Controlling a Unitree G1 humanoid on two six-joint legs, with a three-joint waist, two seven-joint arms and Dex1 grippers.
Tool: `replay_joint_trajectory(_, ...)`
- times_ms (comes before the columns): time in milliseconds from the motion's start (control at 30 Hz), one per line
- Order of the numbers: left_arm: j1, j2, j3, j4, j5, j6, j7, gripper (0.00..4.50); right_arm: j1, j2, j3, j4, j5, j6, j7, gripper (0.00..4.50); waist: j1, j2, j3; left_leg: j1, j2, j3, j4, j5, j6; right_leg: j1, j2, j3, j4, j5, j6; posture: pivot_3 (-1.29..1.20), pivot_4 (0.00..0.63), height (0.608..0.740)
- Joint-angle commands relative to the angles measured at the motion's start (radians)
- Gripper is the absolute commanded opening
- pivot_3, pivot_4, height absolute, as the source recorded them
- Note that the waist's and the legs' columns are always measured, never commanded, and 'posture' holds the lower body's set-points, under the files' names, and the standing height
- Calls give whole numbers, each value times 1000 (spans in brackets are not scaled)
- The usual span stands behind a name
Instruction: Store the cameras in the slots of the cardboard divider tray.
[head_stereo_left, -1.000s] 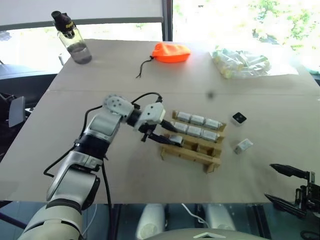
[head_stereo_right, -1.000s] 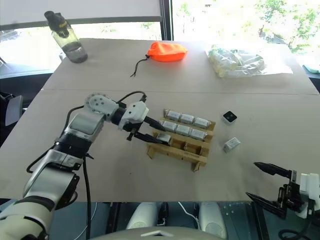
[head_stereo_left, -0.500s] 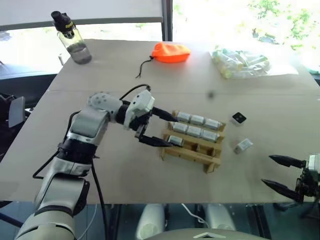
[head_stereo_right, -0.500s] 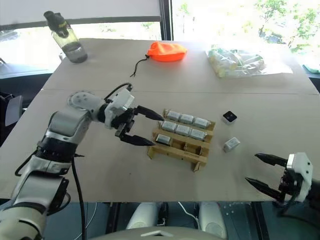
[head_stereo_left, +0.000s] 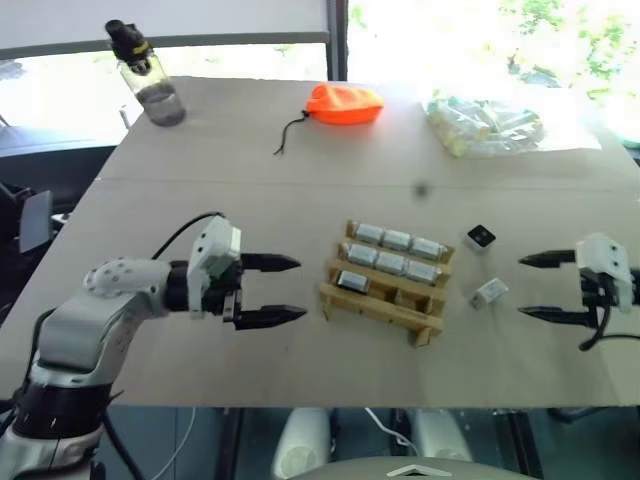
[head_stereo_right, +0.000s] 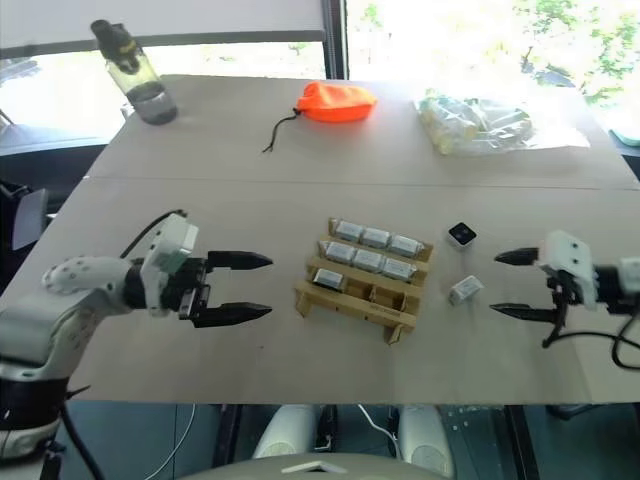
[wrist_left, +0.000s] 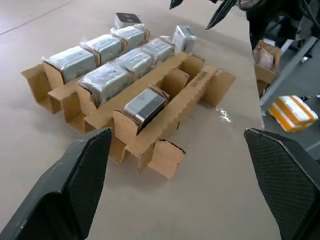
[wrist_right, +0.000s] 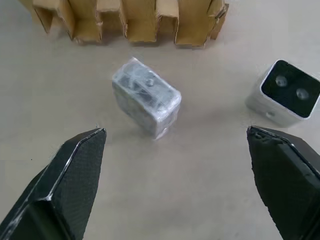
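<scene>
Seven cameras sit in the cardboard divider tray (head_stereo_left: 388, 283) at mid-desk, two slots in the near row empty. Two cameras (head_stereo_left: 488, 291) wait loose just right of it. Left gripper (head_stereo_left: 285, 291) and right gripper (head_stereo_left: 535, 287) both hover, fingers spread wide, holding nothing

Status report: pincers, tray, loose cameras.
Both pincers open, empty: left pincer, right pincer. Tray holds seven cameras. Two loose cameras by right pincer, nothing blocking.
</scene>
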Motion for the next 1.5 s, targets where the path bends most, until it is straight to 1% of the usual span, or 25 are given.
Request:
replay_joint_trajectory(33, 36, 7, 55, -75, -32, 2, 41, 4403, -91, -13, 89, 78, -43, -106, 82, 4500, 2, 0, 0, 0, 0, 0, 0, 0, 0, 0, 0, 0, 0, 0, 0, 0, 150, 726)
replay_joint_trajectory(167, 127, 18, 111, -115, -24, -38, 49, 4403, -226, -14, 277, 149, -65, -238, 82, 4500, -6, 1, 1, 0, 0, 1, 0, 0, 0, 0, 0, 0, 0, 0, 0, 0, 150, 726)
replay_joint_trajectory(367, 230, 19, 151, -181, -27, -72, 61, 4403, -325, -25, 461, 208, -41, -337, 82, 4500, -2, 2, 1, 0, 0, 1, 0, 0, 0, 0, -1, -1, 0, 0, 0, 0, 150, 726)
replay_joint_trajectory(433, 241, 17, 159, -192, -34, -79, 70, 4500, -345, -24, 489, 226, -19, -353, 82, 3962, 1, 2, 1, 0, 0, 0, 0, 0, 0, 0, -2, -1, 0, 0, 0, 0, 150, 726)
replay_joint_trajectory(467, 245, 18, 162, -195, -37, -80, 72, 4500, -353, -24, 500, 233, -8, -355, 82, 3566, 1, 2, 1, 0, 0, 0, 0, 0, 0, 0, -3, -1, 0, 0, 0, 0, 150, 726)
replay_joint_trajectory(533, 250, 20, 167, -198, -42, -86, 72, 4500, -365, -29, 519, 243, 3, -364, 82, 2686, -1, 2, 1, 0, -1, 1, 0, 0, 0, 0, -4, -1, 0, 0, 0, 0, 150, 726)
replay_joint_trajectory(633, 254, 27, 170, -192, -35, -113, 60, 4500, -368, -40, 542, 245, 22, -371, 82, 1101, -2, 2, 1, 0, 0, 1, 0, 0, 0, 0, -5, -2, 0, 0, 0, 0, 150, 726)
replay_joint_trajectory(667, 253, 28, 169, -189, -33, -123, 56, 4500, -367, -43, 546, 244, 27, -373, 82, 759, -2, 2, 1, 0, 0, 1, 0, 0, 0, 0, -5, -2, 0, 0, 0, 0, 150, 726)
replay_joint_trajectory(867, 223, 28, 143, -154, 2, -198, 44, 4500, -357, -63, 543, 219, 63, -349, 82, 740, -2, 2, 1, 0, 0, 1, 0, 0, 0, 0, -5, -2, 0, 0, -1, 0, 150, 726)
replay_joint_trajectory(933, 212, 31, 133, -137, 11, -211, 40, 4500, -343, -71, 514, 158, 117, -252, 82, 740, -2, 2, 1, 0, 0, 1, 0, 0, 0, 0, -5, -2, 0, 0, -1, 0, 150, 726)
replay_joint_trajectory(1033, 203, 41, 134, -101, 24, -232, 26, 4500, -283, -87, 422, -63, 282, 54, 81, 740, -2, 3, 1, 0, 0, 1, 0, 0, -1, 0, -6, -2, 0, 0, -1, 0, 150, 726)
replay_joint_trajectory(1100, 196, 49, 137, -79, 28, -244, 13, 4500, -216, -99, 355, -253, 371, 226, -11, 740, -1, 3, 1, -1, 1, 0, 0, 0, -1, -1, -6, -3, 0, 0, -1, 0, 150, 726)
replay_joint_trajectory(1200, 178, 61, 123, -59, 36, -256, -3, 4500, -121, -76, 258, -503, 490, 430, -190, 740, 0, 3, 1, -2, 1, -1, -1, 0, -1, -2, -7, -5, 0, 0, -1, 0, 150, 726)
replay_joint_trajectory(1267, 165, 67, 110, -53, 38, -257, -9, 4500, -80, -67, 221, -627, 517, 550, -304, 740, 0, 3, 1, -3, 1, -1, -1, 0, -1, -2, -8, -5, 0, 0, -1, 0, 150, 726)
replay_joint_trajectory(1300, 154, 68, 103, -49, 39, -255, -6, 4500, -62, -63, 214, -686, 495, 588, -361, 740, 0, 3, 1, -3, 1, -1, -1, 0, -1, -3, -8, -5, 0, 0, -1, 0, 150, 726)
replay_joint_trajectory(1333, 137, 69, 96, -45, 36, -250, -5, 4500, -69, -60, 230, -757, 490, 691, -444, 740, 1, 3, 1, -3, 0, -1, -1, 0, -1, -3, -8, -4, 0, 0, -1, 0, 150, 726)
replay_joint_trajectory(1367, 117, 70, 87, -38, 34, -247, -8, 4500, -101, -18, 249, -815, 475, 793, -568, 740, 0, 3, 1, -3, 0, -1, 0, 0, -1, -3, -9, -4, 0, 0, -1, 0, 150, 726)
replay_joint_trajectory(1400, 102, 72, 78, -31, 35, -247, -12, 4500, -126, 20, 248, -848, 508, 901, -675, 740, 0, 2, 1, -3, 0, -1, 0, 0, -1, -3, -9, -4, 0, 0, -1, 0, 150, 726)
replay_joint_trajectory(1433, 92, 74, 70, -26, 38, -250, -17, 4500, -143, 48, 236, -881, 508, 972, -757, 740, -1, 2, 1, -3, 0, -1, 0, 0, -1, -3, -9, -4, 0, 0, -1, 0, 150, 726)
replay_joint_trajectory(1500, 77, 75, 56, -16, 46, -255, -23, 4500, -172, 68, 227, -926, 510, 1082, -826, 740, -1, 2, 1, -4, 1, 0, 0, 0, -1, -5, -8, -3, 0, 1, -2, 0, 150, 726)
